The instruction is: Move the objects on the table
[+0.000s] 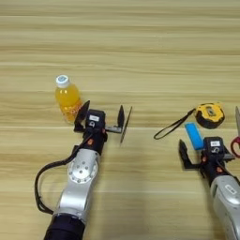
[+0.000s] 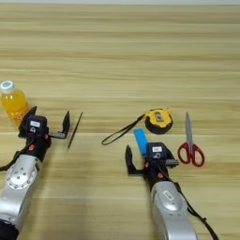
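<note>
The orange-juice bottle (image 1: 68, 99) with its white cap stands upright on the left part of the table (image 1: 140, 42), just left of and slightly farther than the left gripper (image 1: 101, 116). That gripper is released, its two black fingers spread wide apart with nothing between them; one finger stands just beside the bottle's near right side, and whether they touch cannot be told. The other finger stands just left of the thin dark stick (image 1: 126, 124), which lies on the wood tilted a little from straight up-and-down in the view. Well to the right, the yellow-black tape measure (image 2: 158, 120) rests flat, its black strap (image 2: 123, 131) looping away to the near left. The small flat blue bar (image 2: 140, 140) lies just near of the tape measure, between the strap and the right gripper (image 2: 151, 162). The right gripper sits just near of the bar, also released, one finger clearly out to its left. Red-handled scissors (image 2: 190, 143) lie right of it, blades pointing far.
</note>
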Robot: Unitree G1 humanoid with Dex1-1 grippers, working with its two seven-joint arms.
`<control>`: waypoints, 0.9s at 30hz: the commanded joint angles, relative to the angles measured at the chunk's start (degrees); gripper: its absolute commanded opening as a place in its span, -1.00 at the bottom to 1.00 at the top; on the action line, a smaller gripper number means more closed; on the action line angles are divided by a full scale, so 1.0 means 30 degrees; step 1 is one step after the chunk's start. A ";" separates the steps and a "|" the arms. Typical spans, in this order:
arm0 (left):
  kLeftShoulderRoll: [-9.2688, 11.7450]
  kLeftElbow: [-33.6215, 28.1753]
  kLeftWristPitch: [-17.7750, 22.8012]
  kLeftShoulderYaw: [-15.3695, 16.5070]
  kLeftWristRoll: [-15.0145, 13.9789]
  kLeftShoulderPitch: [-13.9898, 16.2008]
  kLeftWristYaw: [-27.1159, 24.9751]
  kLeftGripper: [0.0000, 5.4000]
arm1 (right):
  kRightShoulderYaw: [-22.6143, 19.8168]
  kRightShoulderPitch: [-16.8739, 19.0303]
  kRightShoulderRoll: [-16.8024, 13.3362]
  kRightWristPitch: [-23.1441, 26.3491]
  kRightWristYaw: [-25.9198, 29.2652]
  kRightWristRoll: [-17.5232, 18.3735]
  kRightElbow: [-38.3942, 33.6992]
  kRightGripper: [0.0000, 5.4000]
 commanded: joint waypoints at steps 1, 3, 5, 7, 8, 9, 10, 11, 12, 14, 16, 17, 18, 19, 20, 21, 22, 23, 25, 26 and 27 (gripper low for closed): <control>-0.0067 -0.0219 0.0292 -0.0065 0.0125 -0.0059 0.0081 1.00 | -0.0081 -0.0077 -0.0055 0.0320 0.0033 -0.0017 0.0687 0.91; -0.0064 -0.0243 0.0305 -0.0064 0.0122 -0.0054 0.0078 1.00 | -0.0051 -0.0087 -0.0070 0.0301 0.0016 -0.0065 0.0781 0.79; -0.0068 -0.0237 0.0313 -0.0067 0.0123 -0.0068 0.0078 1.00 | -0.0027 -0.0108 -0.0089 0.0287 0.0019 -0.0100 0.0849 0.71; -0.0078 -0.0214 0.0315 -0.0075 0.0127 -0.0090 0.0081 1.00 | 0.0010 -0.0128 -0.0109 0.0266 0.0046 -0.0123 0.0903 0.64; -0.0083 -0.0202 0.0314 -0.0080 0.0128 -0.0101 0.0083 1.00 | 0.0032 -0.0138 -0.0113 0.0251 0.0061 -0.0132 0.0936 0.60; -0.0088 -0.0186 0.0310 -0.0084 0.0130 -0.0112 0.0085 1.00 | 0.0052 -0.0151 -0.0117 0.0236 0.0078 -0.0139 0.0975 0.55; -0.0093 -0.0170 0.0304 -0.0087 0.0132 -0.0122 0.0088 1.00 | 0.0068 -0.0166 -0.0121 0.0220 0.0093 -0.0144 0.1013 0.52; -0.0099 -0.0163 0.0302 -0.0090 0.0133 -0.0130 0.0093 1.00 | 0.0082 -0.0181 -0.0129 0.0215 0.0112 -0.0146 0.1039 0.47; -0.0104 -0.0156 0.0298 -0.0094 0.0135 -0.0134 0.0095 1.00 | 0.0093 -0.0195 -0.0133 0.0205 0.0127 -0.0149 0.1062 0.40; -0.0114 -0.0149 0.0293 -0.0104 0.0136 -0.0142 0.0094 1.00 | 0.0106 -0.0228 -0.0138 0.0194 0.0138 -0.0163 0.1113 0.33; -0.0127 -0.0151 0.0301 -0.0117 0.0141 -0.0151 0.0100 1.00 | 0.0101 -0.0271 -0.0147 0.0185 0.0137 -0.0166 0.1176 0.21; -0.0134 -0.0152 0.0309 -0.0122 0.0143 -0.0156 0.0103 1.00 | 0.0100 -0.0291 -0.0155 0.0180 0.0142 -0.0169 0.1199 0.19; -0.0141 -0.0145 0.0309 -0.0128 0.0145 -0.0160 0.0106 1.00 | 0.0105 -0.0317 -0.0158 0.0173 0.0144 -0.0174 0.1232 0.12; -0.0146 -0.0136 0.0310 -0.0134 0.0146 -0.0168 0.0108 1.00 | 0.0115 -0.0343 -0.0163 0.0171 0.0148 -0.0181 0.1253 0.05; -0.0150 -0.0124 0.0306 -0.0137 0.0147 -0.0174 0.0111 1.00 | 0.0135 -0.0382 -0.0156 0.0165 0.0149 -0.0194 0.1269 0.02; -0.0154 -0.0115 0.0307 -0.0141 0.0151 -0.0182 0.0117 1.00 | 0.0155 -0.0421 -0.0149 0.0166 0.0149 -0.0202 0.1269 -0.02; -0.0159 -0.0108 0.0304 -0.0145 0.0155 -0.0185 0.0122 1.00 | 0.0177 -0.0455 -0.0142 0.0165 0.0155 -0.0208 0.1255 -0.04; -0.0163 -0.0105 0.0305 -0.0149 0.0157 -0.0190 0.0125 1.00 | 0.0207 -0.0487 -0.0131 0.0186 0.0164 -0.0213 0.1208 -0.09; -0.0172 -0.0092 0.0304 -0.0151 0.0162 -0.0200 0.0130 1.00 | 0.0290 -0.0545 -0.0102 0.0221 0.0224 -0.0190 0.1083 -0.17; -0.0176 -0.0086 0.0304 -0.0151 0.0167 -0.0204 0.0134 1.00 | 0.0340 -0.0575 -0.0088 0.0237 0.0276 -0.0161 0.1023 -0.22; -0.0184 -0.0082 0.0307 -0.0151 0.0173 -0.0207 0.0140 1.00 | 0.0384 -0.0605 -0.0074 0.0257 0.0322 -0.0135 0.0960 -0.26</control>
